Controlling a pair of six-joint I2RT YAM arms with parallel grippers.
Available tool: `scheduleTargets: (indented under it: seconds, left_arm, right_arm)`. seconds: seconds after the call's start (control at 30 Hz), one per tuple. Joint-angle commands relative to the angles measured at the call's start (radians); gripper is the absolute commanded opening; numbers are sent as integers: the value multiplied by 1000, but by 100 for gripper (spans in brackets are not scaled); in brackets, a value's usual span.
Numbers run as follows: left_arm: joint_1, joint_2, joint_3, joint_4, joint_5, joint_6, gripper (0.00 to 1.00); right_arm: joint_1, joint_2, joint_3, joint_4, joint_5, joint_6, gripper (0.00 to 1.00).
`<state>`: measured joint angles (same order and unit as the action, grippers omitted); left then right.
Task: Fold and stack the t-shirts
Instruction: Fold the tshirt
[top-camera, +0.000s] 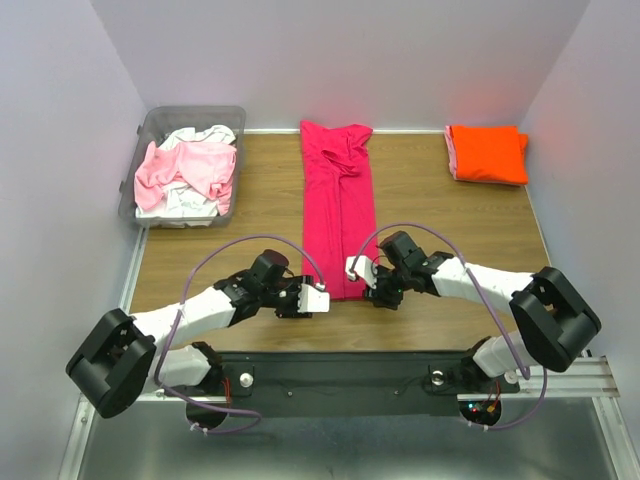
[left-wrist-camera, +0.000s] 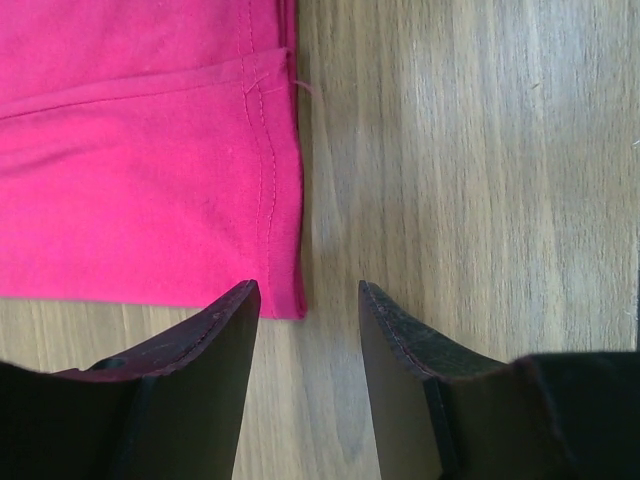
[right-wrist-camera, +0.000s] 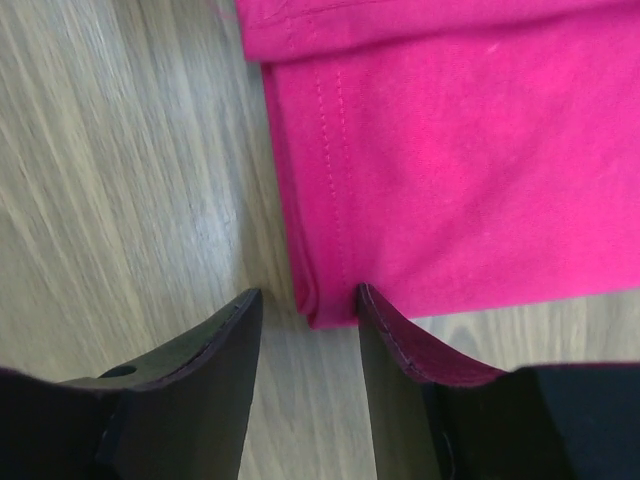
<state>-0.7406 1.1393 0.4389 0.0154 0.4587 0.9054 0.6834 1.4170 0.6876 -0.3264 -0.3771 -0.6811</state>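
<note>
- Done, by the look of it: one orange t-shirt (top-camera: 487, 153) lies folded into a compact square at the upper right of the top view, the start of a stack.
- In hand: the magenta t-shirt (top-camera: 338, 210) lies in the middle of the tabletop (top-camera: 450, 230), already folded lengthwise into a long narrow strip running from top to centre of the frame.
- The left gripper (left-wrist-camera: 305, 288) sits at the strip's near hem corner, its jaws partly apart with bare wood showing between them; the corner lies against one finger, not clamped as far as I can see.
- The right gripper (right-wrist-camera: 308, 292) is at the other near corner, jaws likewise partly apart, the hem corner lying in the gap.
- Left to do, I judge: fold this strip crosswise and place it on the orange one.
- After that: a pale pink t-shirt (top-camera: 190, 165) and a white t-shirt (top-camera: 195, 133) lie crumpled in the clear bin (top-camera: 128, 195) at upper left, unfolded.
</note>
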Motion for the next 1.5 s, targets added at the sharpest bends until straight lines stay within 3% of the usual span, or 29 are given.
scheduleTargets:
  seconds: [0.0,0.4,0.43,0.5,0.67,0.73,0.97,1.03,1.07,1.47]
  left_arm:
    - [-5,31,17,38,3,15,56]
    - [-5,86,30,69,-48,26,55]
    - [-3,76,34,64,-48,26,55]
    - [1,74,47,57,-46,24,55]
    - [9,117,76,41,-32,38,54]
    - [10,138,81,38,-29,47,52]
    - [10,182,107,-46,0,64,27]
    - [10,163,132,-86,12,55,5]
    - [10,152,141,-100,15,50,0]
    - [-20,-24,248,-367,149,-26,0]
  right_arm:
    - [11,51,-31,78,35,-32,49]
    - [13,53,-56,99,64,-40,23]
    - [11,51,-62,99,66,-40,15]
    - [11,46,-63,96,67,-38,9]
    - [13,36,-59,81,60,-35,1]
    - [11,31,-56,73,60,-34,1]
    - [11,7,-23,40,50,0,1]
    - [11,-21,-5,9,49,21,1]
    - [11,-32,3,-2,44,38,1]
    - [11,-179,113,-315,-71,87,1]
